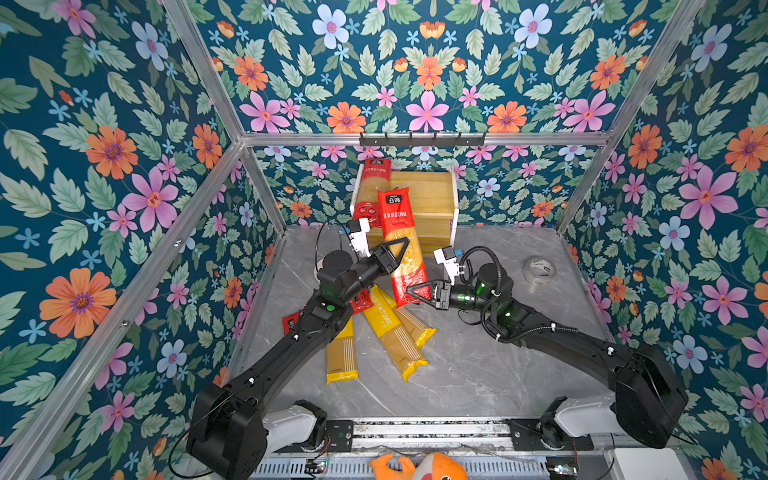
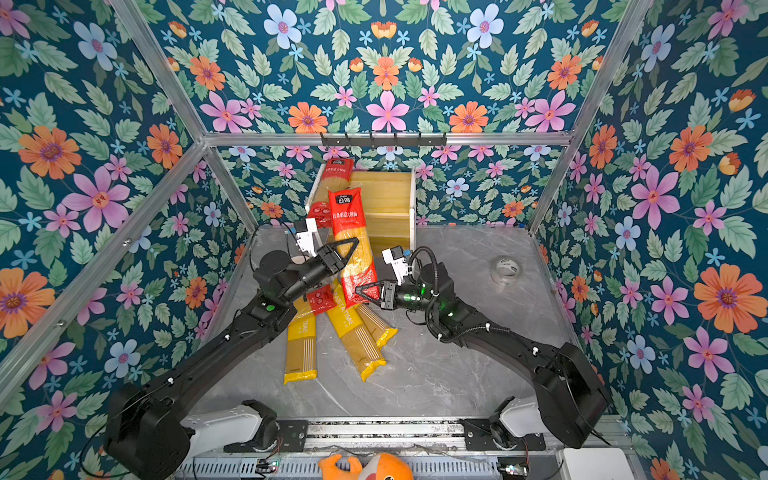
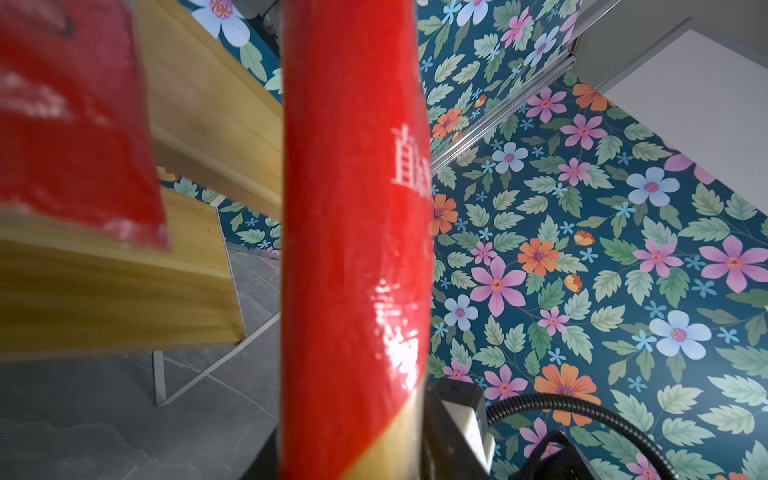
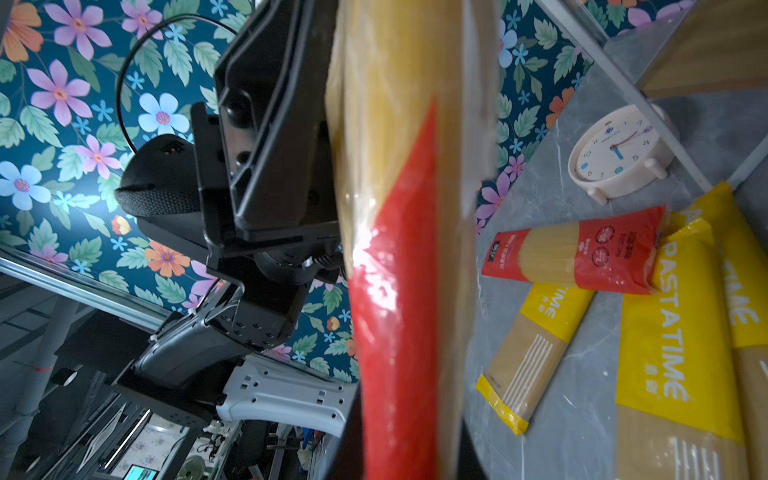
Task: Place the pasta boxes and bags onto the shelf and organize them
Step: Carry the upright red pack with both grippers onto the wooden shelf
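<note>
The left arm reaches in from 7 o'clock, the left gripper (image 1: 397, 249) straddling the middle of a tilted red packet (image 1: 397, 216); whether it clamps the packet I cannot tell. From 4 o'clock, the right gripper (image 1: 415, 291) is pinched on that packet's lower red end. Floral walls enclose the grey marble counter (image 1: 478, 353). The shelf (image 1: 432, 195) stands at 12 o'clock with a second red packet (image 1: 374, 183) on its top board. Three yellow packets (image 1: 388, 330) lie at 6 o'clock of the grippers.

Count: 3 red-ended spaghetti packets (image 1: 395, 212); 3 yellow PASTATIME packets (image 1: 392, 336); 1 shelf (image 1: 428, 195); 1 tape roll (image 1: 539, 262); 1 clock (image 4: 619, 153); 1 plush toy (image 1: 432, 467).
</note>
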